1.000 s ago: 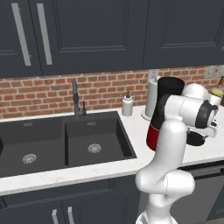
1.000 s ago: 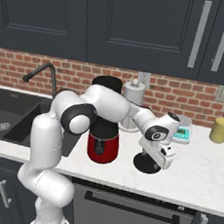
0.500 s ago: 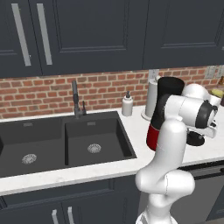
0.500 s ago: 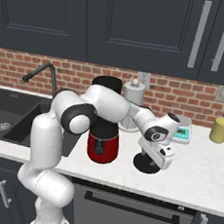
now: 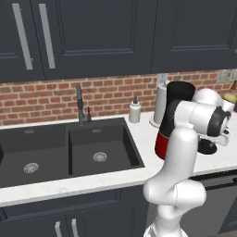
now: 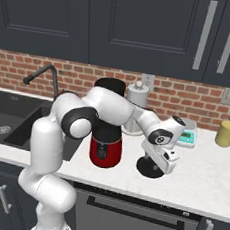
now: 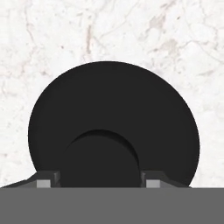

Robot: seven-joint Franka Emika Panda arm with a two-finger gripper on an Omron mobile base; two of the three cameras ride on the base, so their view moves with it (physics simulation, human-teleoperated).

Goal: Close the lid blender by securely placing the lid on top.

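1. Blender point(image 6: 106, 136) stands on the white marble counter point(image 6: 205, 182) just right of the sink, its glossy red base carrying the tall black jar, whose top is uncovered; in the left base view the blender point(image 5: 172, 115) is partly hidden behind the robot's white arm.
2. Left of it lies the dark double sink point(image 5: 69, 150) with a black faucet point(image 5: 79, 104) at its back edge, under a red brick wall and dark cabinets.
3. Behind the blender, against the brick, stand a small white soap bottle point(image 5: 134, 111) and a white paper-towel roll point(image 6: 136, 106), the roll just beside the jar.
4. To the blender's right, on the counter and apart from the red base, the lid point(image 6: 150, 167) lies flat, a low round black cap; in the left base view the lid point(image 5: 207, 147) peeks out beneath the hand.
5. The gripper point(image 6: 157, 164) hangs straight down over the lid, the arm reaching across in front of the blender to get there.
6. In the hand view the lid point(image 7: 113, 113) is a broad black disc with a raised round knob at its middle, and the two finger tips point(image 7: 47, 179) stand spread, one on either side of that knob; whether they touch it I cannot tell.
7. Further right sit a teal-and-white kitchen scale point(image 6: 187, 138) near the wall and a yellow jar point(image 6: 226, 133) beyond it.
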